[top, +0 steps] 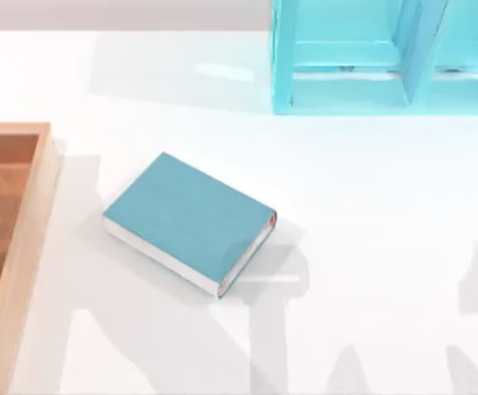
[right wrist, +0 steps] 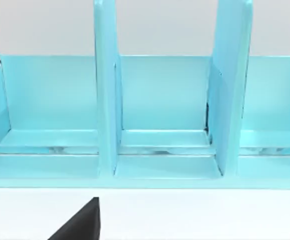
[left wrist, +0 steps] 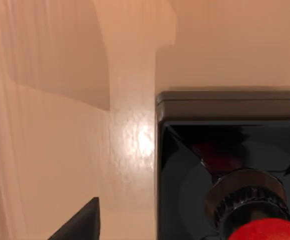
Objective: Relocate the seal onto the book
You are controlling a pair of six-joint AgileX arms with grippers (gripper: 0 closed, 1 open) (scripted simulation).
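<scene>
Seal (left wrist: 229, 175) sits on wood beneath left wrist; book (top: 191, 220) mid-table.

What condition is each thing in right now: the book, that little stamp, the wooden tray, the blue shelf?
book: closed, lying flat on the white table, cover up, nothing on it.
seal: upright on a wooden surface in the left wrist view, red knob up, not yet on the book.
wooden tray: open-topped, at the table's left edge.
shelf unit: standing, compartments open, at the table's far side.
</scene>
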